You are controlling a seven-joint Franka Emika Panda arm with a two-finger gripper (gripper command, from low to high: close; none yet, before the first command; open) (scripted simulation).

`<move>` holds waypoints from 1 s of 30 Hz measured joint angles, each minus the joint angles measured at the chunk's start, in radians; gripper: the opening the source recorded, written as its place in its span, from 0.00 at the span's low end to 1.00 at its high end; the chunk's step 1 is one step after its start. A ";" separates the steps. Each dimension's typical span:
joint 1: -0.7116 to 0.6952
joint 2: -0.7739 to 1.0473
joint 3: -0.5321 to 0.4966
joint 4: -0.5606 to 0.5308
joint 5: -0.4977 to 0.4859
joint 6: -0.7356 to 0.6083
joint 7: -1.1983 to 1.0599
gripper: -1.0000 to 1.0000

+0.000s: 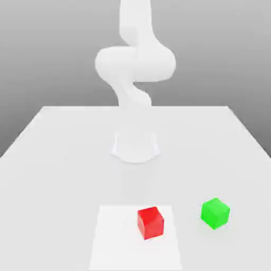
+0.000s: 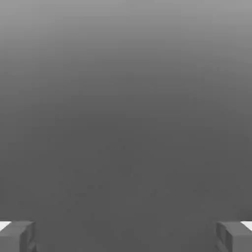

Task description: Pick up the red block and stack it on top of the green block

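A red block [image 1: 150, 222] rests on a pale square patch near the front of the white table. A green block [image 1: 215, 213] stands on the table a short way to the exterior view's right of it, apart from it. In the hand view my gripper [image 2: 126, 236] is open: two grey fingertips [image 2: 17, 236] sit far apart with nothing between them, against a plain grey background. The white arm rises from its base at the table's middle and bends upward out of the exterior view.
The arm's round base [image 1: 135, 147] stands behind the blocks at the table's middle. The pale square patch [image 1: 116, 238] lies at the front, under the red block. The white table [image 1: 63, 159] spreads wide on both sides.
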 joint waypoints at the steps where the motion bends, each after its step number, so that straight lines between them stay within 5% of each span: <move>1: 0.005 0.042 0.000 -0.022 -0.002 0.024 -0.012 0.50; 19: 0.074 0.701 0.005 -0.386 0.001 0.407 -0.227 0.50; 25: 0.077 0.919 0.004 -0.380 0.001 0.583 -0.239 0.50; 26: 0.078 0.955 0.004 -0.375 0.000 0.613 -0.238 0.00; 30: 0.077 0.955 0.004 -0.375 -0.001 0.613 -0.237 0.00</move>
